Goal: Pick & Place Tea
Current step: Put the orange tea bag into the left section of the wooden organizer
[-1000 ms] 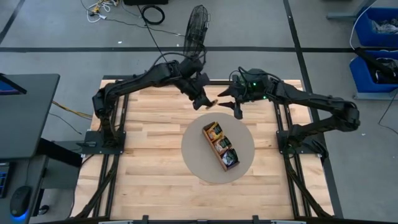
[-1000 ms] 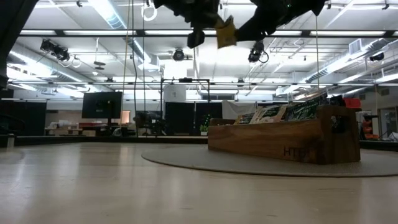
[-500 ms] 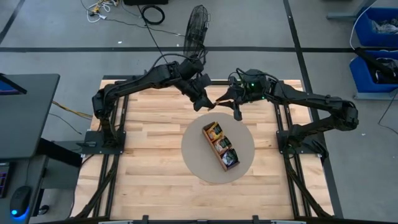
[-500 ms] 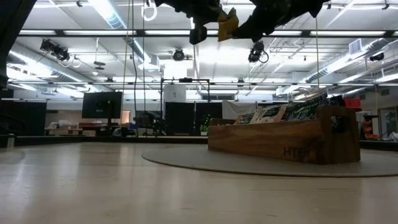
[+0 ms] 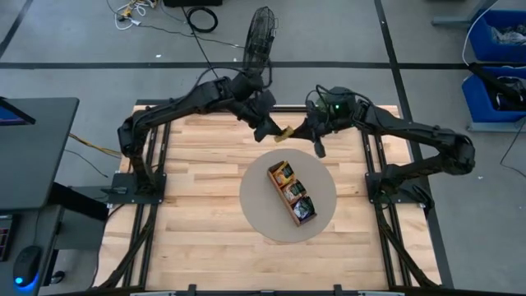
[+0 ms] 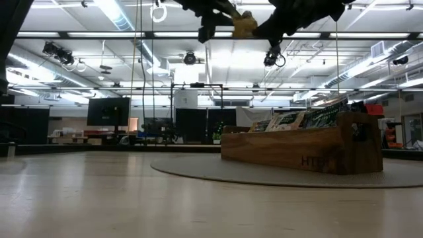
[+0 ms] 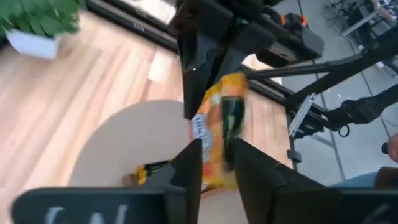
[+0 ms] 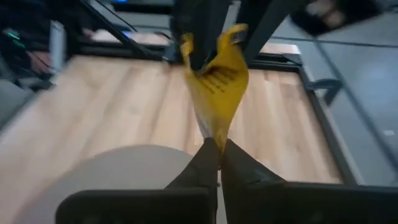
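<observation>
An orange-yellow tea sachet [image 5: 287,131] hangs in the air over the far part of the table, between my two grippers. My right gripper [image 8: 217,155] is shut on one end of it. My left gripper [image 7: 214,168] stands open, its fingers on either side of the sachet's other end; whether they still touch it, I cannot tell. More tea sachets stand upright in the wooden compartment tray [image 5: 279,187], which rests on the round mat [image 5: 263,218]. The low view shows the sachet [image 6: 244,23] high above the tray [image 6: 297,149]. My right gripper pinches a narrow end of the sachet [image 8: 213,132] between its two fingers. It comes slanting down from the table's right side. The sachet is lifted clear of the table and stretches away from the fingers toward my left gripper, bowed and creased.
A wire fan [image 5: 260,37] stands beyond the table's far edge. Blue bins [image 5: 497,49] sit off to the far right. Black frame rails [image 5: 374,177] run along both sides of the table. Bare wood [image 5: 197,205] lies to the left of the mat.
My right gripper has stayed near my left gripper and has shut on the free end of the sachet that the left gripper held out. The sachet stays in the air over the far part of the table.
</observation>
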{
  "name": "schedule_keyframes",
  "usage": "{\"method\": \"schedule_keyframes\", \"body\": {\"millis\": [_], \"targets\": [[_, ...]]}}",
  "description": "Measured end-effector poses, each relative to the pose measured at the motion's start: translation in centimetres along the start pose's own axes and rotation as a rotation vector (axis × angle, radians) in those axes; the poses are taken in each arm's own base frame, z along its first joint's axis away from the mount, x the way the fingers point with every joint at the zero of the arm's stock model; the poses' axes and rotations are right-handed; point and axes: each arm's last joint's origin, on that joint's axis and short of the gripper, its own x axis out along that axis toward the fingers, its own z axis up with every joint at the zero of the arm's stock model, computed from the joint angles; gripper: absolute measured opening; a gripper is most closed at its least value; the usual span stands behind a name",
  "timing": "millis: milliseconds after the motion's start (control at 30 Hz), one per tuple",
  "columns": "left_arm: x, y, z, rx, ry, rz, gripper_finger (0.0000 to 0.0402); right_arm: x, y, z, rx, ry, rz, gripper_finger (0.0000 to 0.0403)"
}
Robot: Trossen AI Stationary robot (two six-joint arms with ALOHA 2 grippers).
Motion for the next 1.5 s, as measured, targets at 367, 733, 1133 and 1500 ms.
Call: {"method": "schedule_keyframes", "body": {"millis": [367,733,1133,1500], "targets": [[-3.8,-0.6,0.9,0.049,-0.099,0.026,0.0218,-2.6,-1.4,0.5,0.210,-0.167,0.323,0.0000],[-2.9,-1.1,0.7,0.051,-0.069,-0.023,0.0273,-3.1,-1.8,2.6,0.103,-0.335,0.358,0.0000],[-3.3,-2.8,0.5,0.231,-0.084,-0.061,0.0255,-2.9,-1.8,3.6,0.078,-0.403,0.175,0.0000],[-3.3,-2.8,1.0,0.254,-0.136,-0.001,0.0253,-1.9,-0.9,3.3,0.248,-0.327,0.152,0.0000]]}}
